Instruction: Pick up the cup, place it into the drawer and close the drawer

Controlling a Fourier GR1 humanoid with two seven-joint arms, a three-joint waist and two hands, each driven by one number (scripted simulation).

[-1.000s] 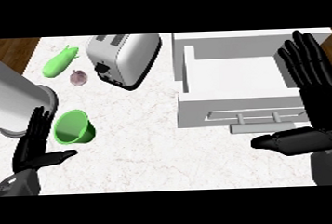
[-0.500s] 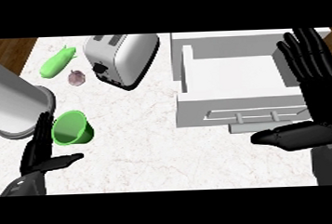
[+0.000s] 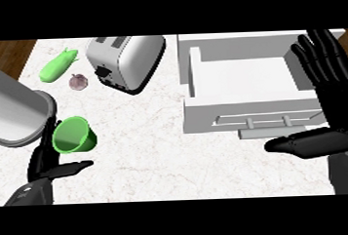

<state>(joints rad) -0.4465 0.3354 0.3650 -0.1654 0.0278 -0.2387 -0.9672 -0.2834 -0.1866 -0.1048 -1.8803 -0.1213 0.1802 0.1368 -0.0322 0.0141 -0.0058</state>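
Observation:
A green cup (image 3: 74, 135) stands upright on the white counter at the left, its mouth facing up. My left hand (image 3: 43, 163) is open just left of and below the cup, fingers up alongside it and thumb stretched under it, not closed round it. The white drawer (image 3: 242, 88) stands pulled open at the upper right, its inside bare and its handle (image 3: 267, 120) on the front panel. My right hand (image 3: 329, 109) is open at the right edge, fingers straight over the drawer's right side and thumb pointing left below the front.
A silver toaster (image 3: 124, 60) stands at the top centre. A green vegetable (image 3: 58, 65) and a small purplish bulb (image 3: 77, 81) lie left of it. A large metal cylinder (image 3: 15, 113) stands at the far left, right beside the cup.
My left hand has slid right and slightly down, closer under the cup. My right hand has shifted a little higher. The cup and drawer have not moved.

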